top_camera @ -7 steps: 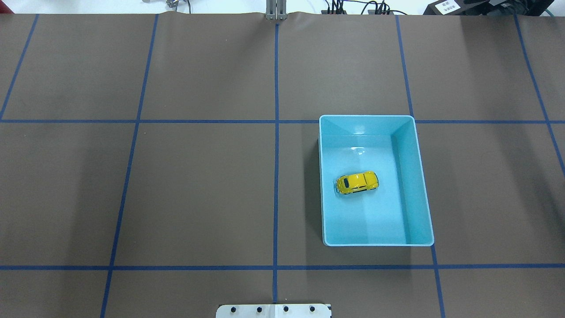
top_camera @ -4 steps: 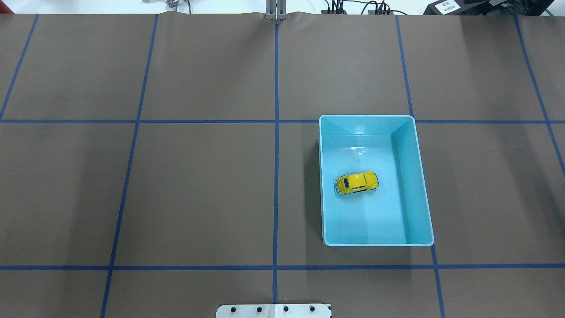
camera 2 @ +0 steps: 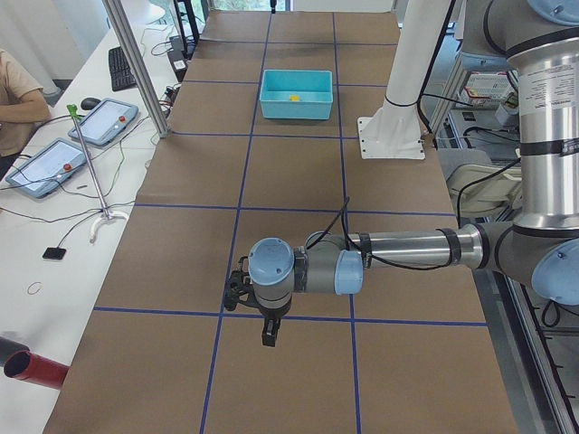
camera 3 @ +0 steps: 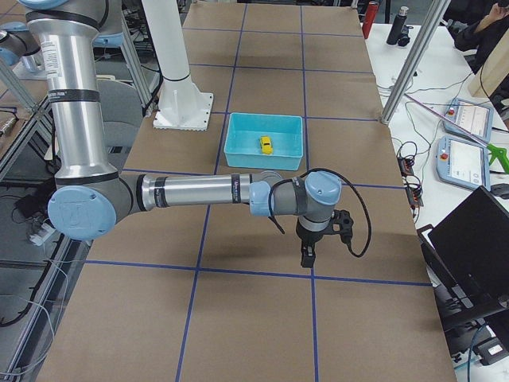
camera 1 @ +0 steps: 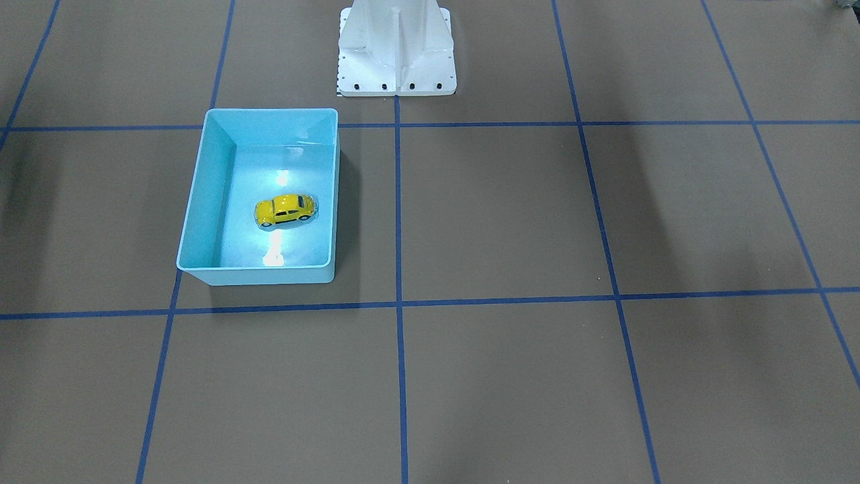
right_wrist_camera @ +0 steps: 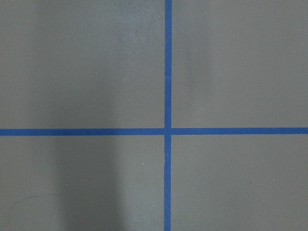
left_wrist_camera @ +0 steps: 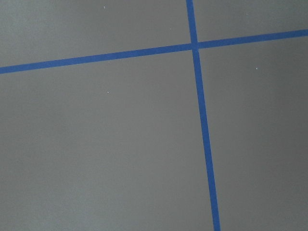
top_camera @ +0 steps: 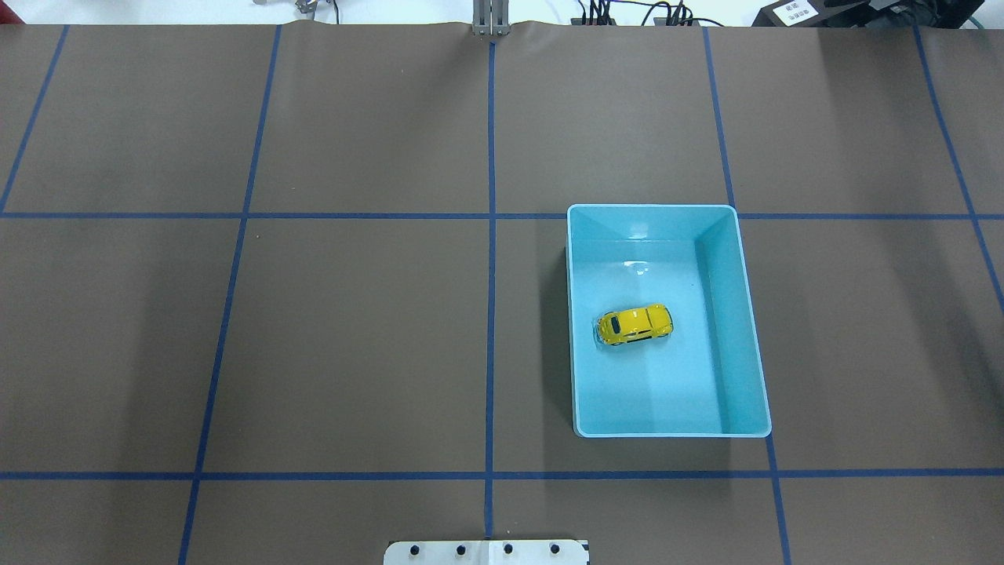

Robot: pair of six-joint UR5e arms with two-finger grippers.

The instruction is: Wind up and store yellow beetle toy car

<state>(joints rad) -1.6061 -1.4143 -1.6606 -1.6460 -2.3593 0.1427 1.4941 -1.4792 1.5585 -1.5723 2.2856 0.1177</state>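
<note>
The yellow beetle toy car [top_camera: 634,324] sits on its wheels on the floor of the light blue bin [top_camera: 749,314], near the bin's middle. It also shows in the front-facing view [camera 1: 285,210], the left side view [camera 2: 294,94] and the right side view [camera 3: 266,144]. My left gripper [camera 2: 269,336] shows only in the left side view, hanging over the table far from the bin. My right gripper [camera 3: 306,256] shows only in the right side view, above the table nearer the camera than the bin. I cannot tell whether either is open or shut. Both wrist views show only brown table with blue tape.
The brown table [top_camera: 353,337] carries a grid of blue tape lines. The white robot base [camera 1: 396,50] stands at the near edge beside the bin [camera 1: 195,202]. Operator desks with tablets [camera 2: 104,122] and a laptop [camera 3: 469,239] lie past the table's far side.
</note>
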